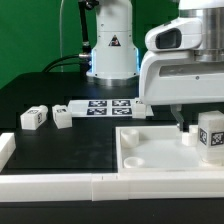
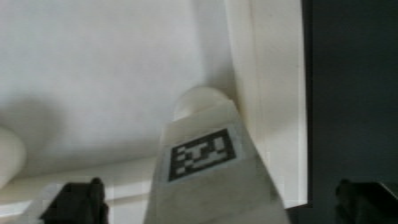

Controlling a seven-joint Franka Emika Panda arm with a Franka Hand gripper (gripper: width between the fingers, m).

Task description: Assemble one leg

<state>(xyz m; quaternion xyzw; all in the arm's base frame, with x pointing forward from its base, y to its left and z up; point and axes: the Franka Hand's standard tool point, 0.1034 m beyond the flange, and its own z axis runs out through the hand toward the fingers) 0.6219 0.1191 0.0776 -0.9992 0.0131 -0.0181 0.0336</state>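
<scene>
A white leg (image 2: 210,150) with a square black-and-white tag stands on the large white tabletop (image 2: 89,70) at its edge. It rises between my two dark fingertips (image 2: 75,200), with a gap on each side. My gripper (image 2: 219,208) is open around it and does not touch it. In the exterior view the leg (image 1: 210,135) stands upright at the tabletop's (image 1: 150,150) right end, just under my white gripper (image 1: 195,124). Two more legs (image 1: 35,116) (image 1: 62,117) lie on the black table at the exterior view's left.
The marker board (image 1: 105,106) lies behind the tabletop near the arm's base (image 1: 112,55). A low white wall (image 1: 60,185) runs along the front edge, with a white block (image 1: 6,148) at the left.
</scene>
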